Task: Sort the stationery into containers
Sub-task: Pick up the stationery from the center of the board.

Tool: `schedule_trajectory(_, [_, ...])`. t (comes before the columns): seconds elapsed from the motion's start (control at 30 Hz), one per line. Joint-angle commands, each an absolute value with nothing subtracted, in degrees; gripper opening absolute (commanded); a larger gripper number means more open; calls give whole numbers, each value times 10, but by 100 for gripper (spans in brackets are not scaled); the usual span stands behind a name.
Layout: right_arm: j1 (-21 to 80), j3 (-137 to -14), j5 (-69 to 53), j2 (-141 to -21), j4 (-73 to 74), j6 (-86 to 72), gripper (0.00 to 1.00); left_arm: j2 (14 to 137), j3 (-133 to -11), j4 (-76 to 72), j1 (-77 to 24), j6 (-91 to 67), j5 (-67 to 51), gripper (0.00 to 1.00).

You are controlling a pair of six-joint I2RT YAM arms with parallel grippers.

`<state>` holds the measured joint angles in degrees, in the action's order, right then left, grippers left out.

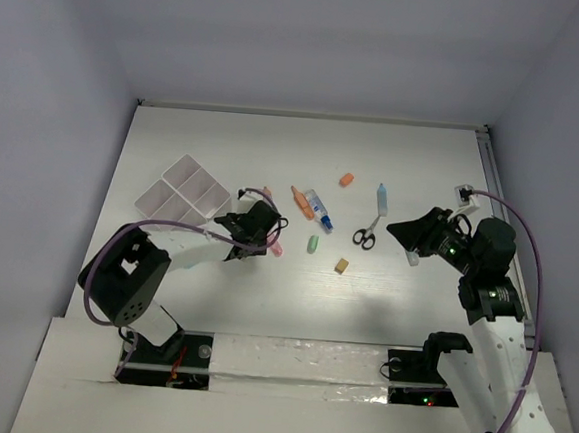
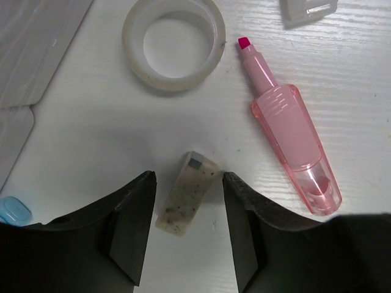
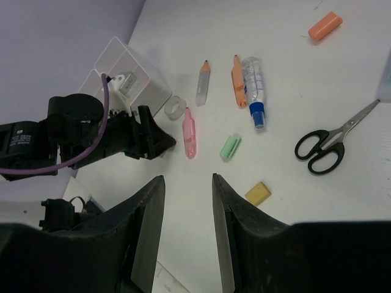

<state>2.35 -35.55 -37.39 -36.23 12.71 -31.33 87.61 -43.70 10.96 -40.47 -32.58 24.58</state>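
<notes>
Barely begun: pink plastic highlighter [image 2: 293,146], black-handled scissors [image 3: 339,134] loose outside white translucent boxes [image 3: 149,85]; left tool [image 2: 189,177] spread astride speckled eraser [image 2: 183,198]; right tool [image 3: 187,179] spread, empty

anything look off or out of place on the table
The pink marker beside the tape ring lies with its tip bare, no cap on it. The small eraser between the jaws of the left pincer is speckled with dark spots. Nothing looks spilled or broken.
</notes>
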Motion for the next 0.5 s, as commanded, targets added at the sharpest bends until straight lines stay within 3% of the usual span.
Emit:
schedule_trajectory(0.0, [32,-388,-353,-355,136,-294,43,843,-425,131,-408,-340,222,45])
schedule_trajectory(0.1, [33,-391,-353,-354,139,-292,43,839,-418,130,-408,-340,209,39])
schedule_trajectory(0.23, [33,-388,-352,-349,146,-292,43,850,-418,126,-408,-343,212,17])
schedule_trajectory(0.33, [33,-388,-346,-341,152,-290,43,849,-423,122,-408,-345,220,8])
schedule_trajectory(0.4, [38,-388,-344,-338,153,-287,43,840,-423,116,-408,-347,222,8])
schedule_trajectory(0.47, [38,-388,-343,-338,154,-287,43,842,-428,117,-408,-343,217,25])
